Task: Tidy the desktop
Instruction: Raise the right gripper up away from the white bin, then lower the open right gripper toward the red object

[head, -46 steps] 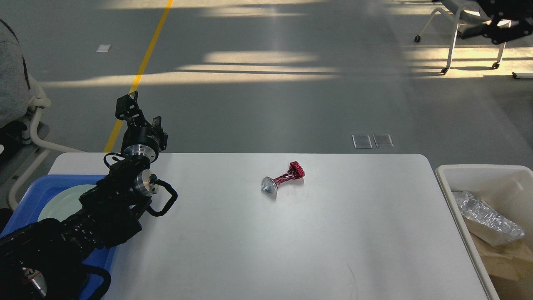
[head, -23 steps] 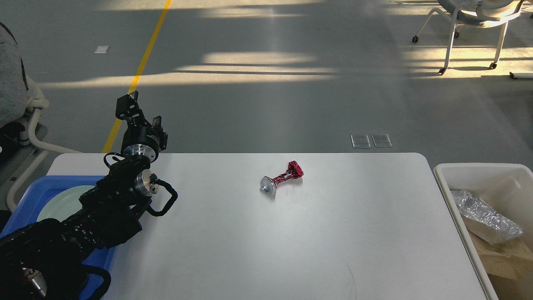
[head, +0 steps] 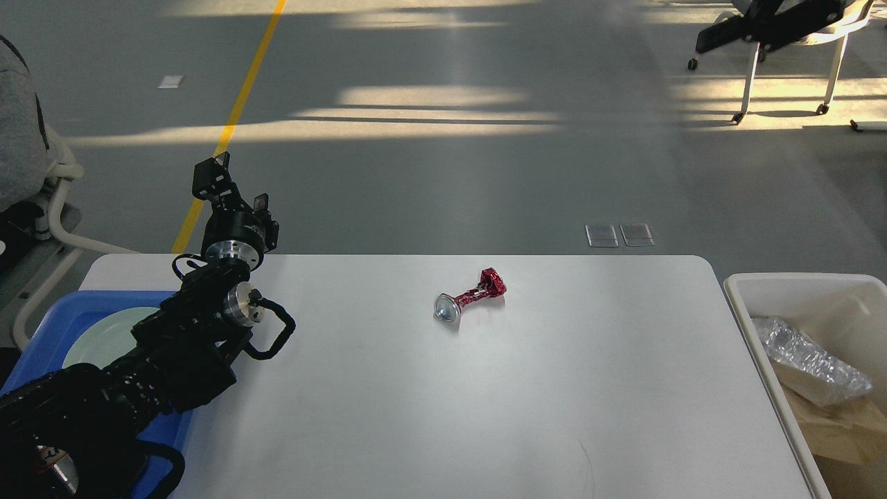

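The white desktop (head: 443,402) fills the lower part of the head view. A crushed red can (head: 471,296) with a silver end lies on its side near the far middle of the desktop. My left gripper (head: 234,188) is raised over the desktop's far left corner, well to the left of the can. Its fingers stand apart and hold nothing. A black arm-like part (head: 762,22) shows at the top right edge, probably my right arm; its fingers cannot be told apart.
A blue tray (head: 48,312) with a pale plate (head: 104,336) sits at the left edge, partly under my left arm. A white bin (head: 797,284) at the right holds crumpled plastic (head: 811,364) and brown paper. A chair (head: 790,55) stands far back right.
The black part at the top right left the view half a second ago and now shows again further left. The left arm and the can have not moved.
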### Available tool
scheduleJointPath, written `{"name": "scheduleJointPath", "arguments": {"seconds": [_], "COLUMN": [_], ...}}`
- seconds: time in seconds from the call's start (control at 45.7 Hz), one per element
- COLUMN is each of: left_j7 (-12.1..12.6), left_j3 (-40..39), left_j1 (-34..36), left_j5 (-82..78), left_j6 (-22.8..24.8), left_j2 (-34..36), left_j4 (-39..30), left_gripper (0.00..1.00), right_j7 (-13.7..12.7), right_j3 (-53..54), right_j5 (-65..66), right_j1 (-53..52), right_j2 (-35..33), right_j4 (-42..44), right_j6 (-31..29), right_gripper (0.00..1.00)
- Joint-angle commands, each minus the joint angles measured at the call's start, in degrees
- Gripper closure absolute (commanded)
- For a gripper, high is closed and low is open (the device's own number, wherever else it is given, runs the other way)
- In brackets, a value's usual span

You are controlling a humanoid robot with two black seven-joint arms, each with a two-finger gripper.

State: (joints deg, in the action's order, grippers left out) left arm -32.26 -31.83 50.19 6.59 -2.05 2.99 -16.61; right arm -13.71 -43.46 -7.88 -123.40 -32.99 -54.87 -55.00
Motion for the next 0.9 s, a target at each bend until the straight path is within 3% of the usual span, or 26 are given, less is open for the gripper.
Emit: {"name": "scheduleJointPath", "arguments": {"seconds": [0.0, 0.175, 0.394, 0.656, 0.875], "left_j7": [0.0, 0.0, 0.0, 0.0, 0.0], "left_j3": [0.02, -0.07, -0.07, -0.07, -0.07], "left_j1": [0.0, 0.0, 0.0, 0.0, 0.0], "left_j5": [0.0, 0.0, 0.0, 0.0, 0.0], "left_j6": [0.03, 0.03, 0.03, 0.03, -0.06], "left_j2": [0.0, 0.0, 0.0, 0.0, 0.0], "left_j4": [0.0, 0.0, 0.0, 0.0, 0.0], "left_gripper": [0.04, 0.04, 0.04, 0.04, 0.04], "right_j7": [-0.09, -0.09, -0.09, 0.0, 0.17], "right_j3": [5.13, 12.34, 17.45, 17.01, 16.22], "right_j5": [-0.03, -0.12, -0.12, -0.03, 0.41], "right_j1": [8.51, 16.34, 26.0, 33.04, 36.21], "right_j2": [5.2, 14.95, 30.24, 38.69, 41.51], "right_j4": [0.11, 1.95, 10.73, 19.88, 24.28], "right_j6": [4.28, 18.16, 30.3, 33.56, 33.65], "right_gripper": [0.0, 0.0, 0.0, 0.0, 0.0]}}
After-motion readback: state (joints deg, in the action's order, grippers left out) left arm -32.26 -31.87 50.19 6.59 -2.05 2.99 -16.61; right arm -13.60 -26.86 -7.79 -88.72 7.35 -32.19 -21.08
